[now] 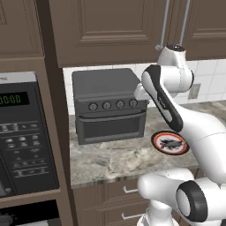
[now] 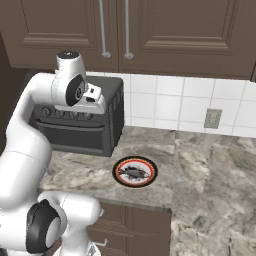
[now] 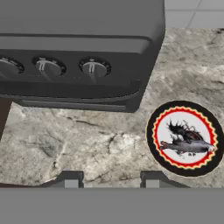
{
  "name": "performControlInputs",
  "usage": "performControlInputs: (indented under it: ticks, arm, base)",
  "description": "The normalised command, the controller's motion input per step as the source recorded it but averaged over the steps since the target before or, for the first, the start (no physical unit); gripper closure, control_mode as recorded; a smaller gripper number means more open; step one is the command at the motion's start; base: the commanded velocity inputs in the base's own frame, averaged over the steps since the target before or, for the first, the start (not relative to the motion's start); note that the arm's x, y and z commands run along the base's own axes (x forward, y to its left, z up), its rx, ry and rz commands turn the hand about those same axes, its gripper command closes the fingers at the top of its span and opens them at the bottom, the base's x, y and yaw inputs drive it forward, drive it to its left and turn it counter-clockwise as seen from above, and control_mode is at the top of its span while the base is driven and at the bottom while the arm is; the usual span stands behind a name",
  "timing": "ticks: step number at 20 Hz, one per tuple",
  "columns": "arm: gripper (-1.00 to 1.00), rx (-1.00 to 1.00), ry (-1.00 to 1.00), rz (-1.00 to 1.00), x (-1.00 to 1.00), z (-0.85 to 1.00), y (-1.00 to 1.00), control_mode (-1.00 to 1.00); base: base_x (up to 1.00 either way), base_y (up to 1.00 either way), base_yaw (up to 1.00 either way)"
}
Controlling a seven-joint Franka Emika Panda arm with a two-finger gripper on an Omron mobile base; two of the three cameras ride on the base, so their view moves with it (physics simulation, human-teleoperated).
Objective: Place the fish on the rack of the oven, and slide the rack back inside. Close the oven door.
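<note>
Fish (image 3: 188, 146): small, dark grey, lying flat on its side on the round red-rimmed plate (image 3: 154, 131). Plate sits on the marble counter (image 3: 87, 144), just right of the toaster oven (image 3: 78, 52). Fish untouched.

Oven (image 1: 26, 216): only its top edge shows under the microwave (image 1: 24, 132), at lower left of the left base view.

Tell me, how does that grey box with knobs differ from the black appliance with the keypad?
The toaster oven is dark grey with four round knobs; the microwave is black with a keypad and green display. The toaster oven stands on the counter; the microwave is built into the cabinet column. Both have their doors shut.
</note>
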Motion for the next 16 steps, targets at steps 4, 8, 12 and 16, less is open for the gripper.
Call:
performControlInputs:
  ticks: [4,8,12,16]
  arm:
    - [-1.0,0.0,-0.07,0.0,0.0,0.0,0.0,-1.0]
    - [-1.0,0.01,-0.06,-0.02,-0.29,0.0,-0.2,-1.0]
    - [-1.0,0.01,-0.03,-0.24,-0.39,-0.07,-0.42,-1.0]
    - [-1.0,0.0,0.0,-0.49,-0.33,-0.18,-0.41,-1.0]
  base:
    - [0.0,0.0,0.0]
    - [0.0,0.0,0.0]
    - [0.0,0.0,0.0]
    - [0.0,0.0,0.0]
